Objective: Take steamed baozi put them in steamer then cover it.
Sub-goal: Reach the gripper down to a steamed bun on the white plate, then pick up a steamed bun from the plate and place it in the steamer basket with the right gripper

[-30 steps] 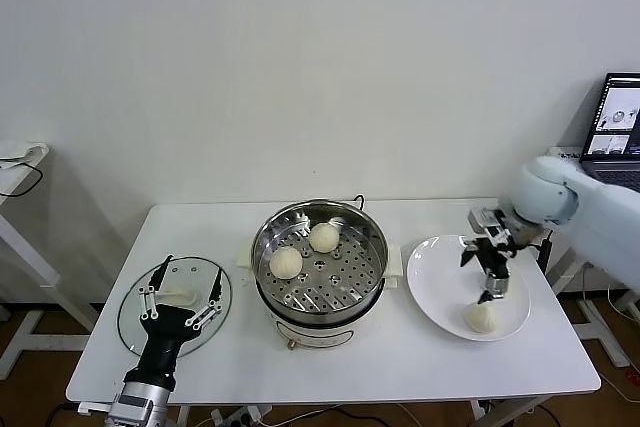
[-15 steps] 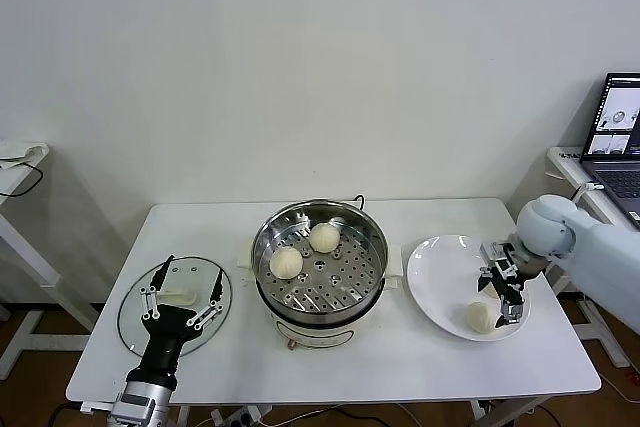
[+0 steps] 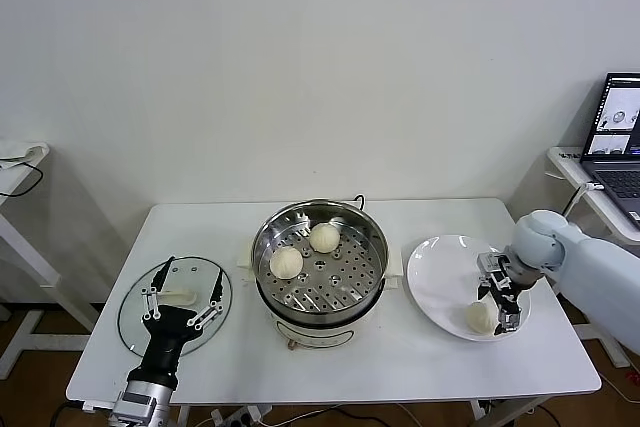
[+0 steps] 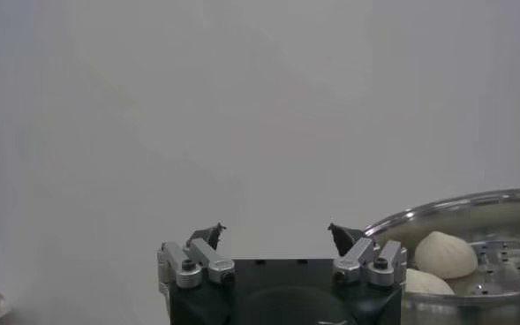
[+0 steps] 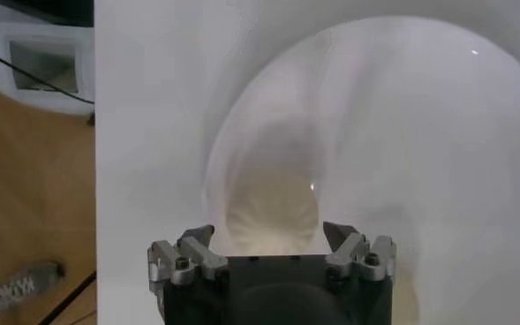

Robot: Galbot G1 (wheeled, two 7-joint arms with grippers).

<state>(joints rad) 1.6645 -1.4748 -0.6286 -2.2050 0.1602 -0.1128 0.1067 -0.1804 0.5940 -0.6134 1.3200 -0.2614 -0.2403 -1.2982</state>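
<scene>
Right gripper (image 3: 499, 299) has dropped from above the plate (image 3: 435, 272) onto the last baozi (image 3: 481, 317), jaws wide, nothing held yet — grasp looks next; two baozi sit in steamer (image 3: 372, 238), cover (image 3: 135, 299) lies left under idle open left gripper (image 3: 181, 290).

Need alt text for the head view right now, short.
The right gripper, open, hovers at the last baozi on the white plate. Two baozi sit in the steamer; the left gripper waits over the cover.
</scene>
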